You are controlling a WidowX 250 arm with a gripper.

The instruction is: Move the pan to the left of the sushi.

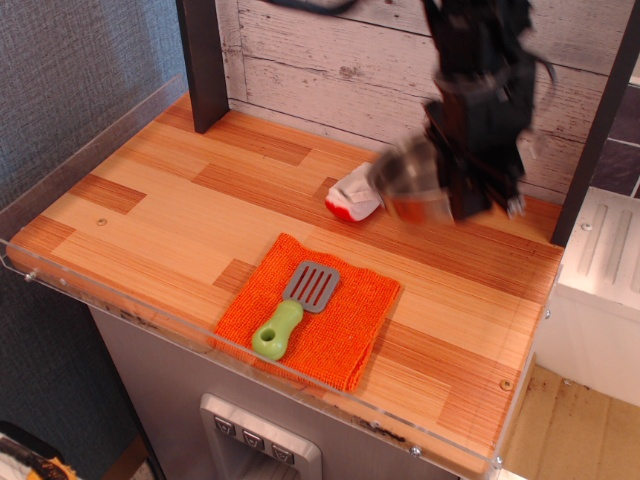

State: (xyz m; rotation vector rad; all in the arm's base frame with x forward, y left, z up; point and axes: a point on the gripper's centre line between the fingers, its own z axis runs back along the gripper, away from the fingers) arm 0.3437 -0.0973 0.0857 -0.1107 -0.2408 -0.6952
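Observation.image view: gripper [470, 195] grips the pan [410, 185], blurred, apparently lifted off the table [160, 210], upper right. Pan overlaps sushi [350, 198]; spatula [292, 308] on cloth [340, 330].

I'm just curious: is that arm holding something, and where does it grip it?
Yes, the pan, lifted off the table. The gripper has it by its right rim; blur hides the exact hold.
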